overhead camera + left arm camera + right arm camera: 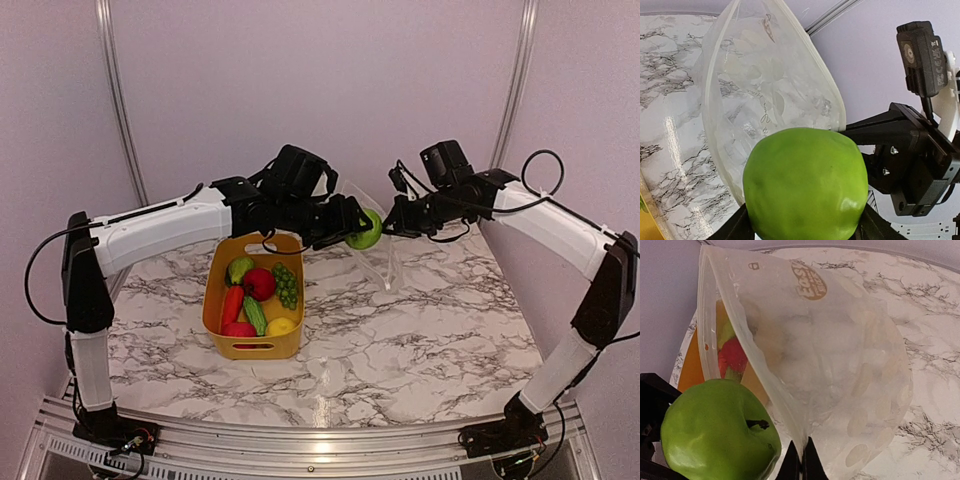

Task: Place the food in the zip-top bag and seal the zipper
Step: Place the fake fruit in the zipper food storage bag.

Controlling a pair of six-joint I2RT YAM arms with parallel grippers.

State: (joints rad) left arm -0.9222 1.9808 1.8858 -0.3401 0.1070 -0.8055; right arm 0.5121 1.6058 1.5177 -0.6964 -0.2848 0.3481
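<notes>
Left gripper (358,232) clamps green apple (805,182); right gripper (801,462) pinches zip-top bag (840,365) rim. Bag mouth gapes just ahead of the apple, facing it. Looks like a straight push in.

My top camera looks down from high behind my 2 arm bases across the whole marble table (400,340), while my 2 wrist cameras sit very close, facing roughly toward each other, all 3 views sharing the green apple (805,185) and clear bag (840,365)

Eight toy foods (365,230), one bag (840,365), one bin (258,347)
</notes>
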